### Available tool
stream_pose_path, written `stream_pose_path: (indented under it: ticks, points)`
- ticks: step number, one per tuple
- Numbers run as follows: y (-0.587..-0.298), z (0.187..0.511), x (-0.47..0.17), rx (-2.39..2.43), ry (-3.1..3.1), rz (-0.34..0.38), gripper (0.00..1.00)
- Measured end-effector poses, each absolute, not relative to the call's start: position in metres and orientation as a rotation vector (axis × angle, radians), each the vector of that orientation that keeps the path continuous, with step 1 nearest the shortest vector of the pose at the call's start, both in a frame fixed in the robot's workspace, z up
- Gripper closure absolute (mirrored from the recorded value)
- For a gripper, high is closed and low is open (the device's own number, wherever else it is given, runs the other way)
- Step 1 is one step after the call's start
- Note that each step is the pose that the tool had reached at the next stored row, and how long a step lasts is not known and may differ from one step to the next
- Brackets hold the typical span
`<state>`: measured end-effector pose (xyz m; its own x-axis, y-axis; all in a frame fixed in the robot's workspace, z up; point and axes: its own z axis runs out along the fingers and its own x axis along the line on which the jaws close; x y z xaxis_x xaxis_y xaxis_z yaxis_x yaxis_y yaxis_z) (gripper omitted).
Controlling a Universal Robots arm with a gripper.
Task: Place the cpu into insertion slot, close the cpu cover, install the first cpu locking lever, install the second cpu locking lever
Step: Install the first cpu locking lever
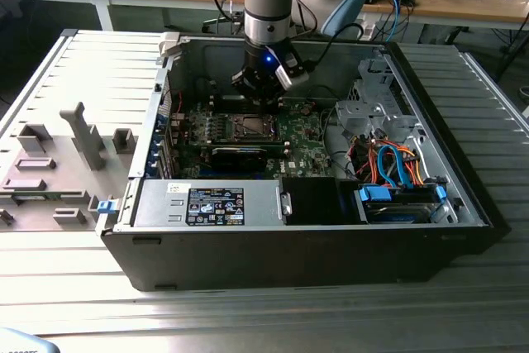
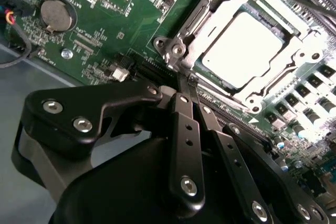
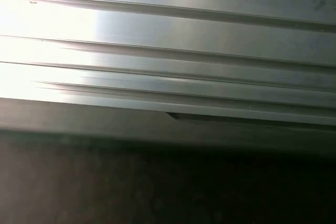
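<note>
Hovering low over the green motherboard, the gripper has its black fingers pressed together, gripping nothing. Just beyond the fingertips, the cpu lies flat in the insertion slot, silver top upward, framed by the lowered cpu cover. Board lettering is too small to read. Ridged metal shows in the first wrist view.

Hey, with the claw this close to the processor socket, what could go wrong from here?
1. The claw, fingers together, sits right at the cpu cover edge; a slip could scrape the cpu or the green motherboard.
2. Small board components crowd the socket, so a sideways push might knock them.
</note>
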<state>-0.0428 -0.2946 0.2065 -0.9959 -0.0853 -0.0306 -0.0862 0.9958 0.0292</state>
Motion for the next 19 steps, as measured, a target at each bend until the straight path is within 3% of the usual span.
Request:
stream_pose_path:
  ticks: [19]
  points:
    - [-0.316, 0.21, -0.043, -0.134, 3.11, 0.024, 0.89]
